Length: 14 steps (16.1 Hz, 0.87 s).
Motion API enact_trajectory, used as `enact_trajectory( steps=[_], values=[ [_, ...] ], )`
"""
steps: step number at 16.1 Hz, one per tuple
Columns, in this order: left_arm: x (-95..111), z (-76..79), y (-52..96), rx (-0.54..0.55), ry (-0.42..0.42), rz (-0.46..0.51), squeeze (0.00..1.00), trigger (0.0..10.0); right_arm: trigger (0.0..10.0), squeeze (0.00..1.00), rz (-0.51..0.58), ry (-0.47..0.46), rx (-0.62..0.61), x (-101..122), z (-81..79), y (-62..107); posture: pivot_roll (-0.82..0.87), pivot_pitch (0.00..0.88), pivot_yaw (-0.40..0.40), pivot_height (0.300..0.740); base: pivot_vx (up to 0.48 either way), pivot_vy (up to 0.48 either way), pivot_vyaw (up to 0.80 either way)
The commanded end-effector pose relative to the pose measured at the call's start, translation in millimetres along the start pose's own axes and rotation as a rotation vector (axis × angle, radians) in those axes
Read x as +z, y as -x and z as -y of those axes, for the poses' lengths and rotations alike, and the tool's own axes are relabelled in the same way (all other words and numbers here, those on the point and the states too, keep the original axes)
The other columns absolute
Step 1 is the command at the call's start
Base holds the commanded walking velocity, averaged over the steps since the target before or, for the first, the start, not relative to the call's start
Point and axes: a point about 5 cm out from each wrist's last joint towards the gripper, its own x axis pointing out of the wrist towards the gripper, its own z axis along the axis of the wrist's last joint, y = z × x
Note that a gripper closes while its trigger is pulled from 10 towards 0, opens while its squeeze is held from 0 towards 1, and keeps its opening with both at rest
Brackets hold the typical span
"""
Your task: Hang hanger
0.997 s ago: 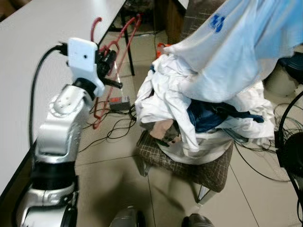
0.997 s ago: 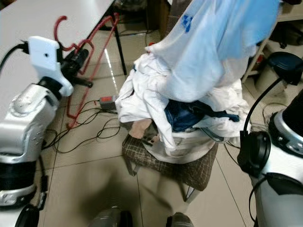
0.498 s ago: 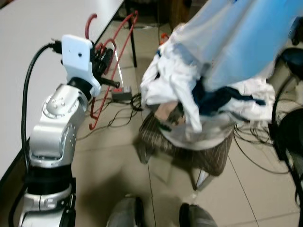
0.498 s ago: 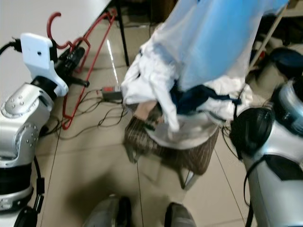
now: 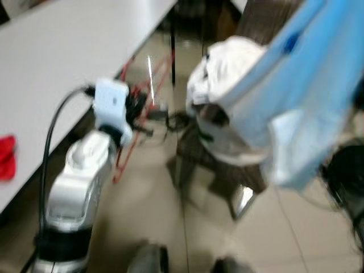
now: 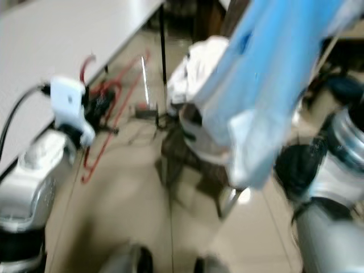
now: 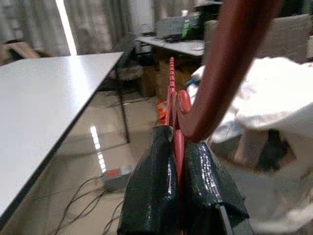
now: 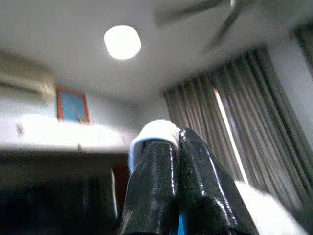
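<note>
My left gripper (image 7: 177, 143) is shut on a red hanger (image 7: 230, 58), whose hook curves up past the fingers. In the blurred eye views the left gripper (image 5: 138, 108) holds the red hanger (image 5: 149, 94) beside the white table (image 5: 57, 62). A light blue garment (image 6: 267, 79) hangs from the upper right, over a chair (image 5: 227, 170) piled with white clothes (image 5: 224, 74). My right gripper (image 8: 174, 139) points up at the ceiling, shut on a fold of whitish cloth (image 8: 151, 129) of that garment. The right arm (image 6: 335, 187) stands at the lower right.
Cables and a power strip (image 6: 145, 112) lie on the tiled floor by the table leg. A red object (image 5: 5, 156) rests on the table at the left. My feet (image 5: 151, 263) are close to the chair. A ceiling lamp (image 8: 122, 41) shines above.
The head camera has swung and the picture is blurred. The light blue garment now hangs clear of the pile on the chair. The left gripper keeps hold of the hanger.
</note>
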Motion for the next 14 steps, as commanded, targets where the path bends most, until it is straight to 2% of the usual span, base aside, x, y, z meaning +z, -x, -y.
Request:
enact_trajectory(
  steps=[1,2,3,4,5,6,7,8,9,10,11,13,14],
  values=[
    [-1,-1.4,3.6,0.013,-0.01,-0.001,0.0,10.0,10.0,0.0,-0.118,-0.004,-0.08,-26,12.7,9.7,-0.06,0.033,0.026,0.74,-0.255,0.0,0.0],
    [-10,-3.7,10.2,0.014,-0.027,-0.031,0.0,10.0,10.0,0.0,-0.235,-0.034,-0.135,-61,18.1,30.1,-0.05,0.037,0.029,0.74,-0.266,0.0,0.0],
    [-10,-3.7,10.2,0.014,-0.027,-0.031,0.0,10.0,10.0,0.0,-0.235,-0.034,-0.135,-61,18.1,30.1,-0.05,0.037,0.029,0.74,-0.266,0.0,0.0],
    [-12,-5.6,13.6,0.027,-0.026,-0.042,0.0,10.0,10.0,0.0,-0.361,-0.023,-0.158,-96,18.0,53.0,-0.04,0.042,0.033,0.74,-0.326,0.0,0.0],
    [-13,-6.1,14.3,0.032,-0.025,-0.044,0.0,10.0,10.0,0.0,-0.404,-0.009,-0.171,-106,18.5,61.1,-0.04,0.042,0.033,0.74,-0.285,0.0,0.0],
    [-16,-6.6,14.9,0.034,-0.032,-0.048,0.0,10.0,10.0,0.0,-0.475,0.072,-0.206,-119,23.6,73.0,-0.04,0.044,0.036,0.74,-0.285,0.0,0.0],
    [-27,-6.9,16.4,0.036,-0.045,-0.075,0.0,10.0,10.0,0.0,-0.609,0.218,-0.292,-149,42.0,101.9,-0.05,0.047,0.039,0.74,0.0,0.0,0.0],
    [-46,-2.6,19.2,0.013,-0.032,-0.115,0.0,10.0,10.0,0.0,-0.767,0.367,-0.353,-186,59.0,140.2,-0.05,0.049,0.036,0.74,0.0,0.0,0.0],
    [-52,-0.7,20.4,0.004,-0.021,-0.13,0.0,10.0,10.0,0.0,-0.807,0.402,-0.361,-196,61.9,151.8,-0.05,0.052,0.034,0.74,0.0,0.0,0.0],
    [-65,-1.1,24.0,0.025,-0.017,-0.151,0.0,10.0,10.0,0.0,-0.89,0.464,-0.363,-218,63.2,175.5,-0.06,0.051,0.03,0.74,0.0,0.0,0.0],
    [-67,-1.7,24.9,0.035,-0.016,-0.155,0.0,10.0,10.0,0.0,-0.907,0.436,-0.387,-223,63.4,182.1,-0.06,0.054,0.026,0.74,0.0,0.0,0.0],
    [-67,-0.9,26.8,0.045,-0.019,-0.155,0.0,10.0,10.0,0.0,-1.004,0.465,-0.43,-236,66.3,207.6,-0.06,0.067,0.009,0.74,0.0,0.0,0.0],
    [-67,0.4,27.4,0.044,-0.009,-0.149,0.0,10.0,10.0,0.0,-0.999,0.462,-0.415,-238,65.8,208.7,-0.06,0.07,0.006,0.74,0.0,0.0,0.0]
  ],
)
